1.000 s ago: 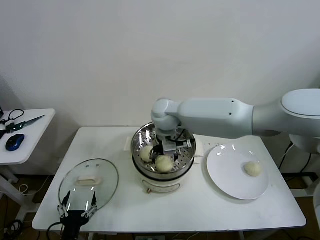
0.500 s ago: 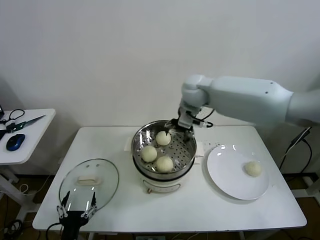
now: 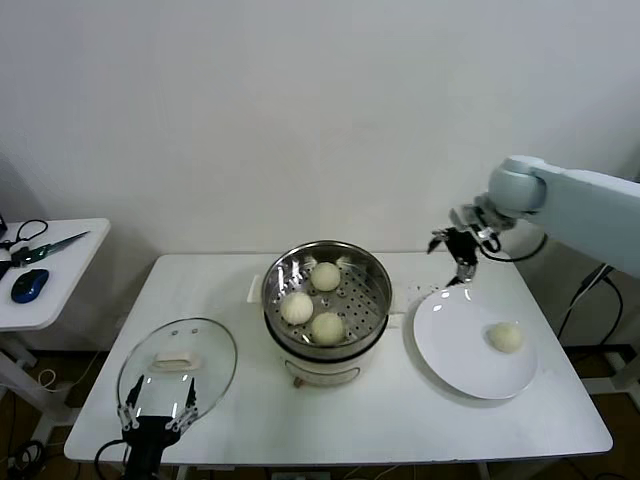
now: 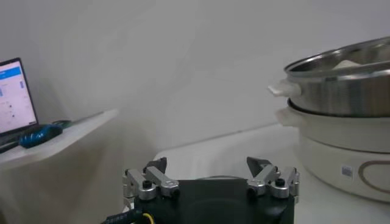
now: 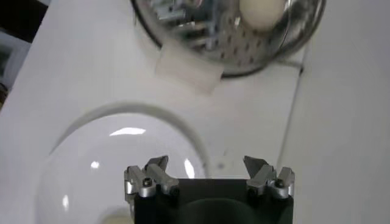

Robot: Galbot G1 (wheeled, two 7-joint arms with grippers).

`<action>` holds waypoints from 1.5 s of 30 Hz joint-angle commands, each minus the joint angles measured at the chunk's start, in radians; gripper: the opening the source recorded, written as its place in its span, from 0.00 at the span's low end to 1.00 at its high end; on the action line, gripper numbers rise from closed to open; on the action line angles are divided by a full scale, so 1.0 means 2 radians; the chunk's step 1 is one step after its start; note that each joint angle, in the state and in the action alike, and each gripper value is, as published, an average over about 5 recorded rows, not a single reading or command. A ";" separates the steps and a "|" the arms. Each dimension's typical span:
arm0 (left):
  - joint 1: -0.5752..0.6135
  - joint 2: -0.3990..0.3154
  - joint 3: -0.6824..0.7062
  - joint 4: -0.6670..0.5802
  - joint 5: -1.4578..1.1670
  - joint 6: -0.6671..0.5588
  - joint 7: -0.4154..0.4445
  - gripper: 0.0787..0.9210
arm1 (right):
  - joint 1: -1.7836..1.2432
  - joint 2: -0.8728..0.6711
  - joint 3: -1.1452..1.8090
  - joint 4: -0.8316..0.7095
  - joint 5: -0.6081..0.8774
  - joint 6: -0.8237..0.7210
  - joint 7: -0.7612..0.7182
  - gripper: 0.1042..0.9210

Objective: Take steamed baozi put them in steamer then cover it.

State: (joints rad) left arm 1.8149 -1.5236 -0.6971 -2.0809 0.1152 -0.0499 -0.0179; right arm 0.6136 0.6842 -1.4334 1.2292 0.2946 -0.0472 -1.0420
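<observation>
The steel steamer stands mid-table on its white base and holds three baozi. A fourth baozi lies on the white plate to the right. My right gripper is open and empty, in the air over the plate's far edge; its wrist view shows the gripper above the plate, with the steamer beyond. The glass cover lies flat at the front left. My left gripper is open and parked at the cover's near edge.
A side table on the left holds scissors and a blue mouse. The left wrist view shows the steamer's side and a laptop. Bare tabletop lies in front of the steamer and plate.
My right gripper let go of a baozi in the steamer, rose out of it and swung right, to above the plate's far edge. The steamer went from two baozi showing to three. The left arm stayed still.
</observation>
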 commanded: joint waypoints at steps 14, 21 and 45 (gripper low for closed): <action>-0.002 -0.009 0.002 0.003 0.019 0.005 -0.001 0.88 | -0.291 -0.055 0.239 -0.150 -0.161 0.027 -0.025 0.88; -0.002 -0.011 0.003 0.005 0.020 0.005 -0.001 0.88 | -0.312 -0.021 0.269 -0.175 -0.168 0.032 -0.023 0.88; 0.002 -0.009 0.000 0.009 0.020 0.001 -0.002 0.88 | -0.283 0.025 0.250 -0.217 -0.173 0.042 -0.033 0.88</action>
State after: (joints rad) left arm 1.8177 -1.5435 -0.6967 -2.0645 0.1559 -0.0477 -0.0207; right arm 0.0545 0.7171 -0.9361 0.8212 -0.0434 0.0340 -1.1023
